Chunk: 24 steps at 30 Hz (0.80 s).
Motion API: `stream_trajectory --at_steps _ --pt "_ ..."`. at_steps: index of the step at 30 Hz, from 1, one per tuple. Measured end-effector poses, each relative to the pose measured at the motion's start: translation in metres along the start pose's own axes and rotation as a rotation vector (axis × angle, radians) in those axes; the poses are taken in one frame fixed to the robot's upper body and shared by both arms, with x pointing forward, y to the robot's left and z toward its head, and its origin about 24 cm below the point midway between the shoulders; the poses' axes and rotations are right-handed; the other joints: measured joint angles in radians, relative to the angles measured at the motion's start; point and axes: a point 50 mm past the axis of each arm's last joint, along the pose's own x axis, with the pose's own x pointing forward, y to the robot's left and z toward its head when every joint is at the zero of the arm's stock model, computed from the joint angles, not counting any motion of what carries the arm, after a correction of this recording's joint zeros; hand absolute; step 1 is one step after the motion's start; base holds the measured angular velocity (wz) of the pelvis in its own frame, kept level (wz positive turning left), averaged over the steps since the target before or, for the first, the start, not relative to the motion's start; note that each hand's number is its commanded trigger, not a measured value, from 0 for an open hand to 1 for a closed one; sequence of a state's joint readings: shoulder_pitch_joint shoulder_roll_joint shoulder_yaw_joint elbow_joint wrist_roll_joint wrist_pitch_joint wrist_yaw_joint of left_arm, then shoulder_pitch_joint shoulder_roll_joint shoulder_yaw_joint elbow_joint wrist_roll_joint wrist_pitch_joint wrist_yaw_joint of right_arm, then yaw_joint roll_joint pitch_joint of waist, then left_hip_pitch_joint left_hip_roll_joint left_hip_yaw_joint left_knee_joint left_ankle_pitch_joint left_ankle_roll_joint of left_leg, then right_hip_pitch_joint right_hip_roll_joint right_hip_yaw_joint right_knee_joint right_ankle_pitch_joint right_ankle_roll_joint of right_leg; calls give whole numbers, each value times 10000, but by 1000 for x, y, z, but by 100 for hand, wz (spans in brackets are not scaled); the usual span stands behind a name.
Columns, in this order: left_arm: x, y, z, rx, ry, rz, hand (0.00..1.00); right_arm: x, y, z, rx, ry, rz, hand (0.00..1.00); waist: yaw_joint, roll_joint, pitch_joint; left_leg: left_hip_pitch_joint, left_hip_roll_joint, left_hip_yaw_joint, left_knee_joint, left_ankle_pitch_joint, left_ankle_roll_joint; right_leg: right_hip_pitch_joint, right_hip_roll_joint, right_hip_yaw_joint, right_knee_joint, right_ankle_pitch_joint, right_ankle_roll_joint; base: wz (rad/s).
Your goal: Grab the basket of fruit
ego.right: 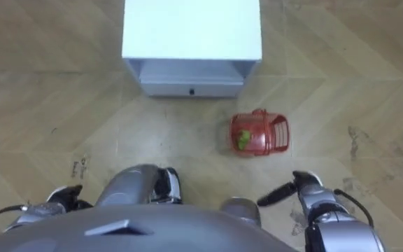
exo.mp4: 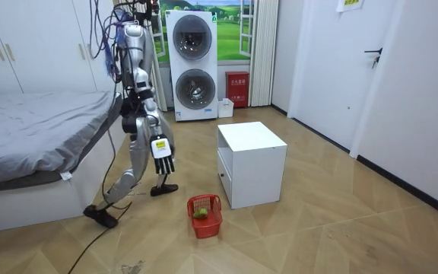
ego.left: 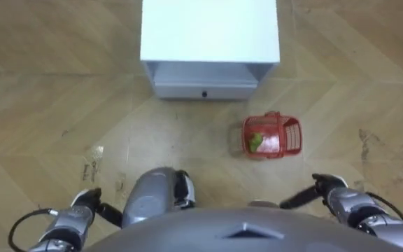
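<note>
Red basket (ego.left: pixel 271 136) on the floor (ego.left: pixel 187 150), ahead of the robot and to its right, just beside the front right corner of the white cabinet (ego.left: pixel 210 31), not touching it. Green fruit (ego.left: pixel 256 141) inside, toward the robot's left end of the basket.

- Attitude: in the room view it looks to stand mouth up. Long axis runs roughly across the robot's front, left to right. Slotted wall shows at the right end. Handle position not made out for certain.
- Handling (judgement): slotted plastic, so light and fairly stiff; walls may flex if squeezed. Little load. The fruit could roll and shift the balance if the basket tips. Smooth floor, so a sideways nudge would likely slide it.
- Where to hold (judgement): the handle if it can be found and hooked from above, otherwise the rim of a long side, fingers through or over the edge. Lift level.

Right robot hand (ego.left: pixel 331 189): low at the right of the eye view, well apart from the basket, empty; in the room view it hangs by the thigh with fingers straight. Left robot hand (ego.left: pixel 86 203): low at the left, also clear of the basket; its fingers are open.

Robot stands upright between bed (exo.mp4: pixel 29 125) and cabinet, one foot set back. A step closer and a deep bend look necessary before any reach
</note>
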State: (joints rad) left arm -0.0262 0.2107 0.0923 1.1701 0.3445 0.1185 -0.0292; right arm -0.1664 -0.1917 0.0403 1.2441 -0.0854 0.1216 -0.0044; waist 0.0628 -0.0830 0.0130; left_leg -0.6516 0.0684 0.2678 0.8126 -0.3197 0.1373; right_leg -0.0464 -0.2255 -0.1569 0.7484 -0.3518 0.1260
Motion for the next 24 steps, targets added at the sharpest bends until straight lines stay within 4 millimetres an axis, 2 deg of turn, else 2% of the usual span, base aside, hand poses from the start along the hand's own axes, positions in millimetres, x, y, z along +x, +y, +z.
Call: stream_trajectory --at_steps 1,2,3,4,5,6,7,9,10,12,15,16,17,18,19,20,21,22,23,24 --pt "1 1 5 -86 -114 53 0 0 0 6 47 -184 -17 0 12 1 -1 -370 66 -72 378 -96 -31 -169 29 14 246 -515 -2 25" --pt "1 3 12 -407 -369 158 0 0 0 17 213 -478 -36 0 3 4 -3 -1091 96 -328 1211 -275 -74 -646 21 -38 1069 -1407 -51 35" --pt "1 3 17 -525 -608 194 0 0 -1 18 500 -556 -41 0 -34 -9 -1 -1671 82 -512 2038 -561 -146 -1100 -89 -218 2083 -2149 -120 36" --pt "1 4 19 -599 -679 202 0 0 -1 19 667 -558 -54 0 -25 -25 5 -1910 78 -568 2439 -683 -147 -1305 -190 -264 2683 -2422 -124 34" --pt "1 4 16 -733 -606 242 0 0 -1 17 983 -522 -76 0 -19 -78 8 -2346 66 -619 3221 -922 -100 -1785 -387 -241 4012 -2804 -178 28" --pt "2 4 12 -774 -422 344 0 0 -1 17 1339 -521 -134 0 -10 -119 13 -2801 45 -629 4037 -1187 -56 -2306 -683 -228 5450 -2971 -161 26" --pt "2 4 10 -787 -350 420 0 0 -2 17 1516 -542 -165 0 -22 -140 12 -3042 38 -627 4430 -1330 -10 -2574 -836 -208 6158 -2986 -156 27" --pt "2 6 7 -1170 -226 786 0 0 -5 17 2013 -645 -386 0 -54 -169 48 -3967 42 -575 6000 -1838 201 -3479 -1274 57 8651 -2988 -155 31" --pt "2 7 7 -1237 -220 872 0 0 -6 17 2118 -673 -424 0 -66 -192 58 -4165 39 -539 6338 -1979 224 -3649 -1354 156 9165 -2991 -150 34" --pt "2 13 7 -1536 -290 1349 0 0 -9 20 2664 -859 -628 0 -265 -208 102 -4838 46 -384 7603 -2474 329 -4057 -1690 373 10977 -2996 -139 49" --pt "1 20 5 -1561 -402 1881 0 -1 -12 27 3053 -1129 -905 0 -611 -389 139 -5368 119 -16 8609 -2817 172 -4477 -1892 843 12516 -2996 -139 55" --pt "1 20 4 -1528 -388 1933 0 -1 -13 29 3091 -1177 -989 0 -641 -408 160 -5448 126 15 8749 -2858 -13 -4552 -1898 935 12700 -2995 -140 24" --pt "1 18 2 -1502 -330 1977 0 -1 -14 33 3179 -1283 -1112 0 -674 -466 207 -5579 20 -2 9011 -2935 -745 -4686 -1955 1124 12973 -2995 -141 -11" --pt "1 15 -4 -1465 -170 1913 0 -2 -18 39 3241 -1527 -1250 0 -660 -513 275 -5733 -330 -384 9579 -3091 -1043 -4787 -2087 1233 13254 -2995 -141 -33" --pt "0 13 -8 -1524 -67 1864 0 -3 -21 43 3307 -1689 -1336 0 -592 -315 204 -5773 -684 -1060 9875 -3228 -974 -4866 -2132 1277 13480 -2995 -139 -74" --pt "0 12 -14 -1665 95 1915 0 -4 -23 49 3419 -1986 -1504 0 -388 -316 142 -5931 -1109 -1115 10241 -3532 -342 -4973 -2260 1410 14033 -3017 -87 -67" --pt "-2 13 -24 -1863 262 2257 0 -5 -18 50 3576 -2149 -1515 0 -430 -441 124 -6001 -1387 -1101 10436 -3614 -172 -4785 -2440 1377 14333 -3034 -33 -38" --pt "-2 14 -25 -1955 245 2436 0 -5 -16 49 3641 -2155 -1539 0 -597 -523 67 -6039 -1410 -1085 10479 -3630 -141 -4550 -2496 1258 14364 -2954 -16 29" --pt "-3 13 -25 -2044 163 2698 0 -6 -17 49 3667 -2228 -1739 0 -835 -671 29 -6132 -1299 -997 10506 -3630 -138 -4239 -2427 1078 14376 -2753 -35 44" --pt "-2 11 -21 -2043 -6 2732 0 -7 -22 52 3691 -2430 -2053 0 -887 -721 64 -6191 -1144 -890 10523 -3570 -98 -4187 -2317 1117 14388 -2825 -77 34"
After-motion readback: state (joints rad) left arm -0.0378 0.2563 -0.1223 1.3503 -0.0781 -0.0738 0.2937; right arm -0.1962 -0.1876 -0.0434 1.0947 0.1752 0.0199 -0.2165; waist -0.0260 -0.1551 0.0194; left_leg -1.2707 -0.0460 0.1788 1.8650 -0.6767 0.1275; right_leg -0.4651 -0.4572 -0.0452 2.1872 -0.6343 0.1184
